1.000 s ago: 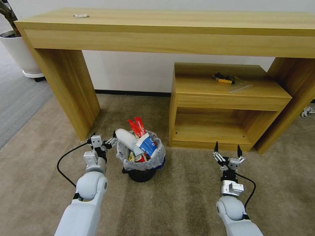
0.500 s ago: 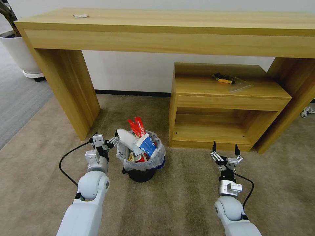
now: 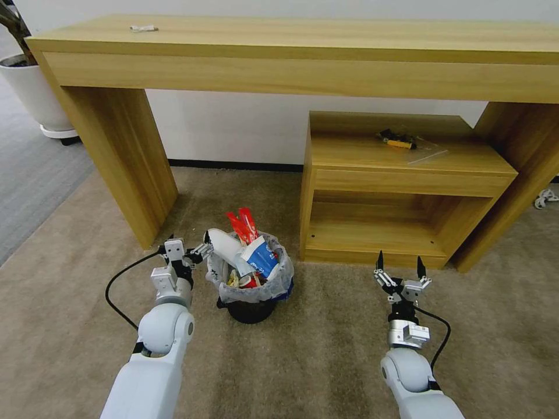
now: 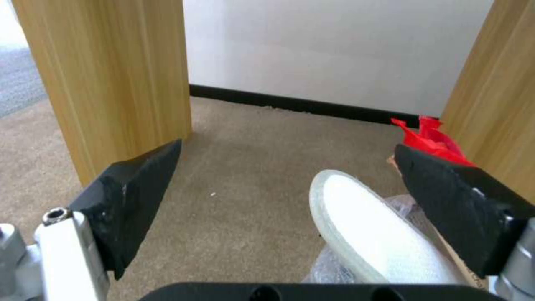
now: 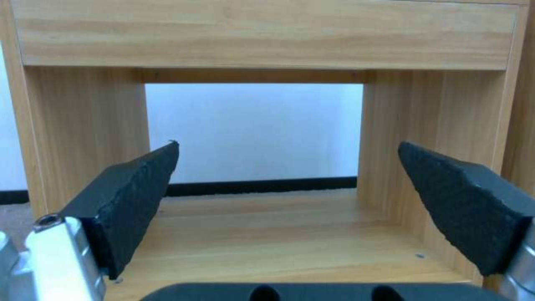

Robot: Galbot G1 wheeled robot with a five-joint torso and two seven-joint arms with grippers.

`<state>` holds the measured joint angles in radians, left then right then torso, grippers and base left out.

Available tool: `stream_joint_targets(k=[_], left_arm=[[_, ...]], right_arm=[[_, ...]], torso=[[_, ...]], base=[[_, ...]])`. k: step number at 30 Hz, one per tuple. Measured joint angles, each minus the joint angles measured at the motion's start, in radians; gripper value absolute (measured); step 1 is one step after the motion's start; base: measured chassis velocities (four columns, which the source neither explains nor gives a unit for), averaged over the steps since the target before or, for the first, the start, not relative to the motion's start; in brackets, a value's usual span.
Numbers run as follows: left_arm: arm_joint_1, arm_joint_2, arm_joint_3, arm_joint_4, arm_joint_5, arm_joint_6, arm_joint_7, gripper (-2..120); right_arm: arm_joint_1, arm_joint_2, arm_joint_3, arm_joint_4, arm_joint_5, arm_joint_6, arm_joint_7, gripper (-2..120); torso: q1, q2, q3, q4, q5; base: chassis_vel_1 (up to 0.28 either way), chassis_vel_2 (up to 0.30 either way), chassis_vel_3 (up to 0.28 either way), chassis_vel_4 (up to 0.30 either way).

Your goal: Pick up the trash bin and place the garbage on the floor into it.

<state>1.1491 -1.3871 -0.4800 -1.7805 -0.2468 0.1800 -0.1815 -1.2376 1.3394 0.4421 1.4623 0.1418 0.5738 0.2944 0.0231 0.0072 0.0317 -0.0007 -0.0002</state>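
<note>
Trash bin (image 3: pixel 251 291), small, round and black with a crinkled white plastic liner, stands on the beige short-pile carpet floor (image 3: pixel 326 361) in the head view, full of garbage: a white slipper (image 3: pixel 224 244), red wrappers (image 3: pixel 243 224). Left hand (image 3: pixel 185 251) is released just beside its rim; right hand (image 3: pixel 398 266) is released well apart, before the low wooden shelf (image 3: pixel 402 192). Left wrist view shows the slipper (image 4: pixel 379 234) between the spread fingers (image 4: pixel 133 196). Right wrist view shows spread fingers (image 5: pixel 133 192) facing the shelf opening (image 5: pixel 267 234).

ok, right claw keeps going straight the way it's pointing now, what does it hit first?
Probably nothing at first: the open right claw points into the low shelf unit's open lower bay. No back panel visible, so the white wall behind looks like the first obstacle, though depth is uncertain.
</note>
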Motion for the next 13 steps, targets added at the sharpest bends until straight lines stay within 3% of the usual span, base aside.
stream_joint_targets(k=[13], left_arm=[[0.0,0.0,0.0,0.0,0.0,0.0,0.0,100]], right_arm=[[0.0,0.0,0.0,0.0,0.0,0.0,0.001,100]], torso=[[0.0,0.0,0.0,0.0,0.0]], base=[[0.0,0.0,0.0,0.0]])
